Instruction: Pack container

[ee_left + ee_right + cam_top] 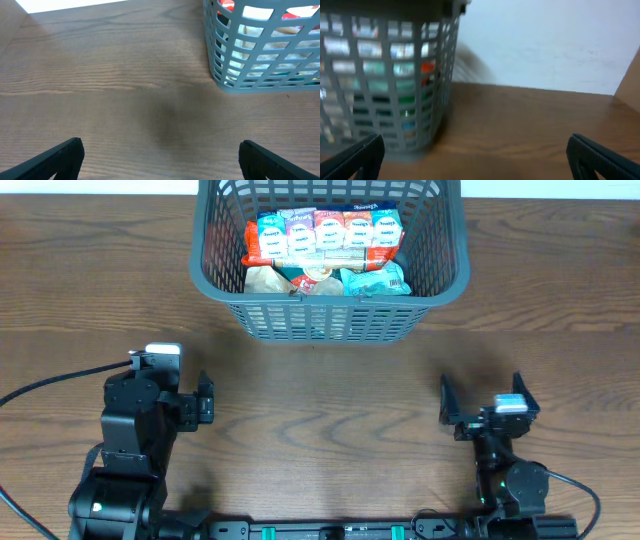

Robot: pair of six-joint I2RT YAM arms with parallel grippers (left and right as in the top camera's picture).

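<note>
Container (320, 320) sits far-centre on the desk (320, 410), stuffed with what look like snack packets (325, 235). Left gripper (161, 157) is spread wide and empty. Right gripper (480, 155) is likewise spread, and both are well short of the container.

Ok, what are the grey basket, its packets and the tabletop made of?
Large dark grey lattice-sided rectangular basket: likely moulded plastic, matte; uniform slots, thick rim. Colourful printed food packets inside: probably thin plastic film, slightly glossy, crinkled. Brown table: wood or wood-look laminate, smooth, visible grain.
</note>
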